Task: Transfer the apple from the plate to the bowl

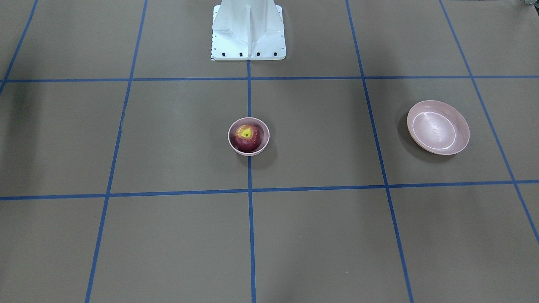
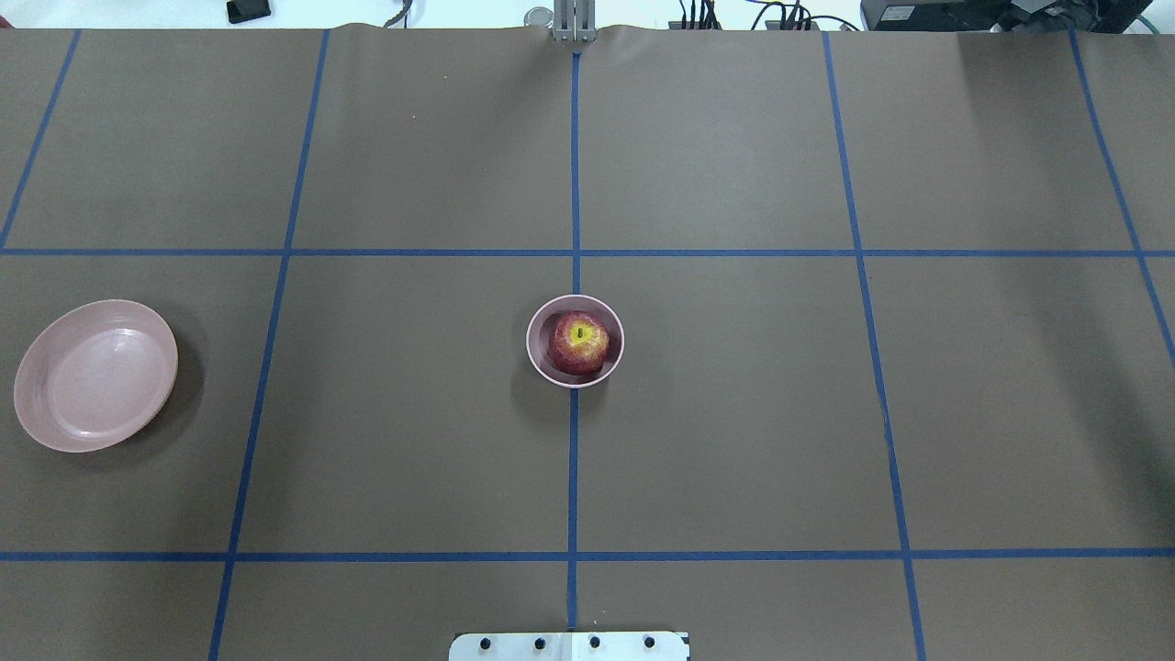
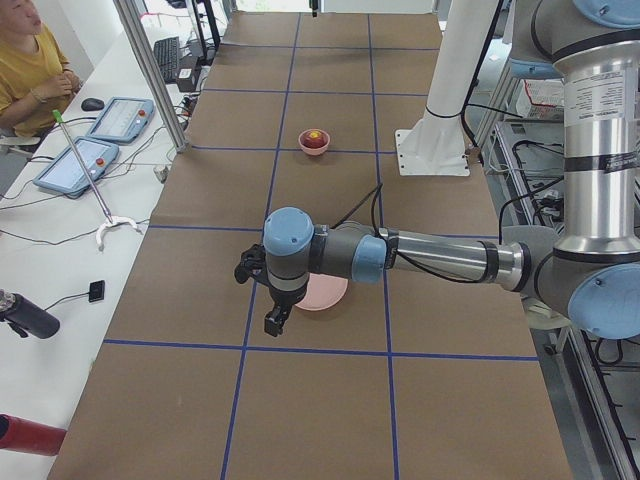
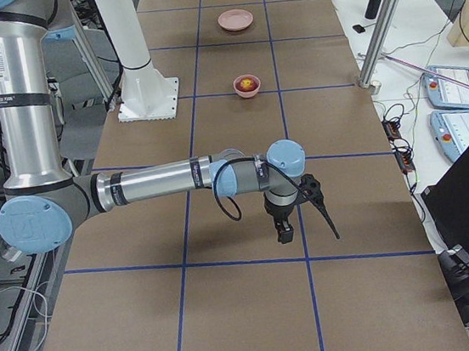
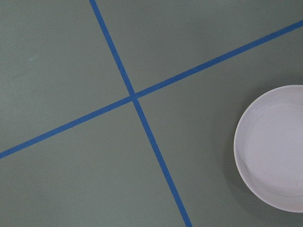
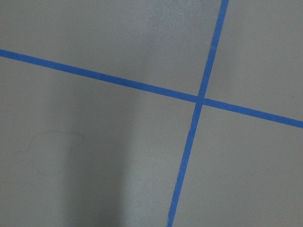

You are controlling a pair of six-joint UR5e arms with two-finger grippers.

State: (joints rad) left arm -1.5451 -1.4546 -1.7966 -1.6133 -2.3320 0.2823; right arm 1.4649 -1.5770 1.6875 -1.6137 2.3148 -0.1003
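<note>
The dark red apple (image 1: 247, 137) with its yellow-green stem patch sits inside the small deep pink bowl (image 1: 230, 139) at the table's middle; both also show in the overhead view, apple (image 2: 579, 341) and bowl (image 2: 538, 356). The wide shallow pink plate (image 2: 95, 375) lies bare on the robot's left side and shows in the left wrist view (image 5: 277, 146). My left gripper (image 3: 272, 320) hangs high above the table beside the plate (image 3: 328, 296). My right gripper (image 4: 284, 233) hangs above bare table on the other side. Both are open.
The white robot pedestal (image 1: 248, 29) stands behind the bowl. Blue tape lines cross the brown table. An operator (image 3: 30, 60) sits at a side bench with teach pendants (image 3: 118, 118). A laptop (image 4: 468, 198) stands off the table's far side.
</note>
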